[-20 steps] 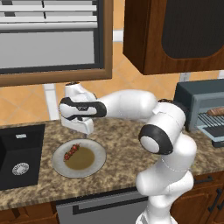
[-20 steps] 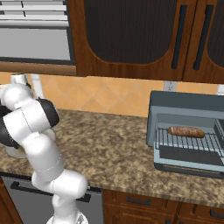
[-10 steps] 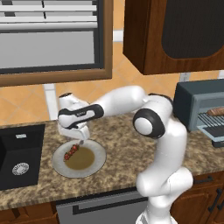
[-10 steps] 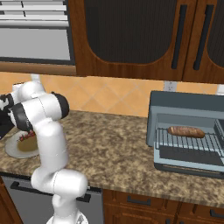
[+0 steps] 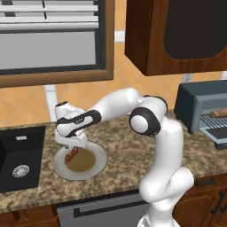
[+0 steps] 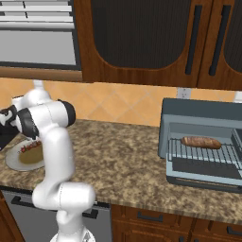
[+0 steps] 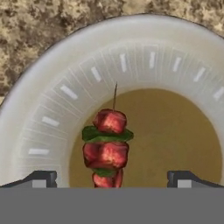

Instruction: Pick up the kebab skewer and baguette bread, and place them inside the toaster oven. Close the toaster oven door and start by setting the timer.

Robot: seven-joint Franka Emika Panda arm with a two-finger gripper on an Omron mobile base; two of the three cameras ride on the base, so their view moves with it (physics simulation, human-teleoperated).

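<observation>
Hand view: one kebab skewer [image 7: 106, 151], one plate [image 7: 48, 109]

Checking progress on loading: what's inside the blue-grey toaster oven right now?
The blue-grey toaster oven holds the orange-tan baguette loaf on its wire rack; its right end is cut off by the picture's edge.

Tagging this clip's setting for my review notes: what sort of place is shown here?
A rendered home kitchen: a speckled granite counter under dark wooden wall cabinets, a black sink set into it, and an open toaster oven with a baguette bread on its rack.
</observation>
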